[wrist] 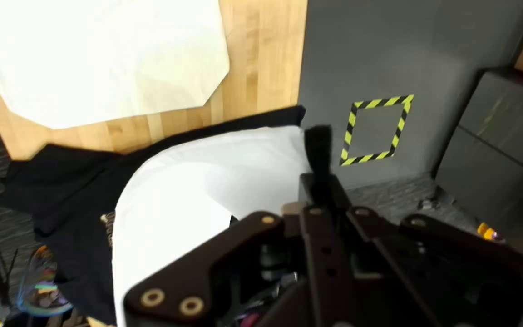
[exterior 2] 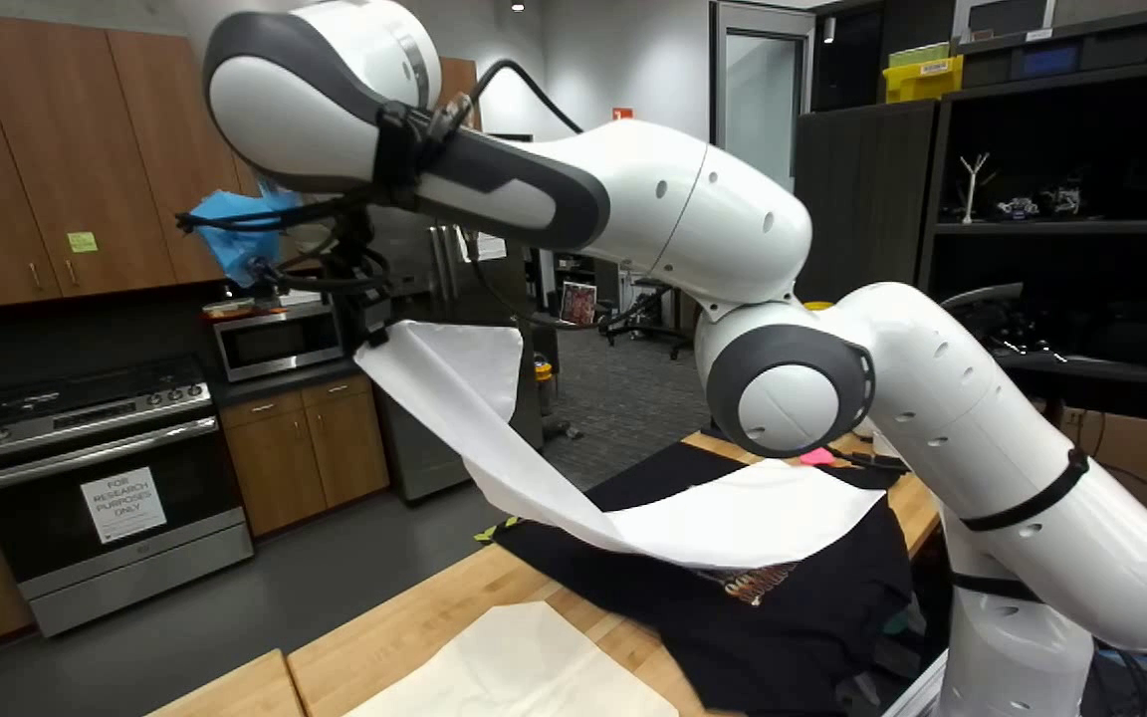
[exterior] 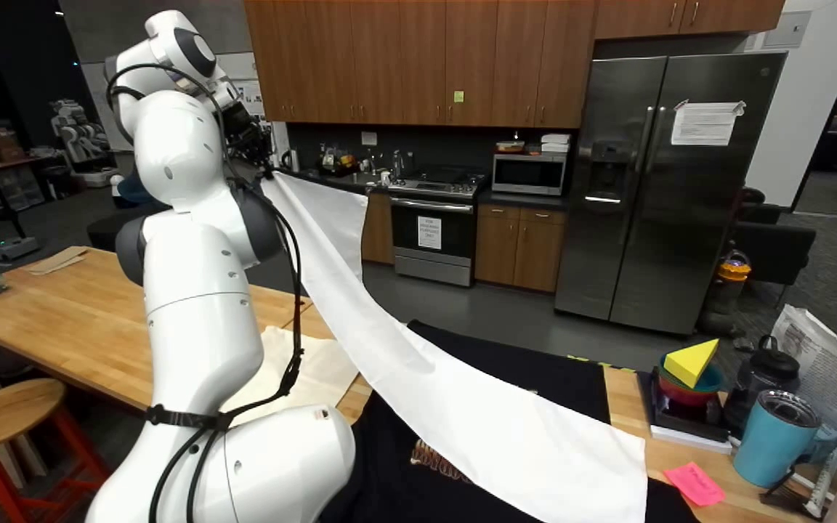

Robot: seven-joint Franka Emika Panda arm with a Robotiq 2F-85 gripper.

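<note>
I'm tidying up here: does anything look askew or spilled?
The black shirt lies rumpled and overhangs the table, which looks untidy. A yellow wedge sticks up aslant from the bowls. The white cloth hangs folded and slanting from the fingers. I see no spill.

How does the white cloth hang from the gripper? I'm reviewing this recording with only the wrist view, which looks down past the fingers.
Observer: In both exterior views, the white cloth runs in one long sagging slope from the raised gripper down onto the black cloth.

Operator: Does anything stand past its lower end, outside my picture?

Observer: Yes, in an exterior view a blue tumbler stands upright there.
</note>
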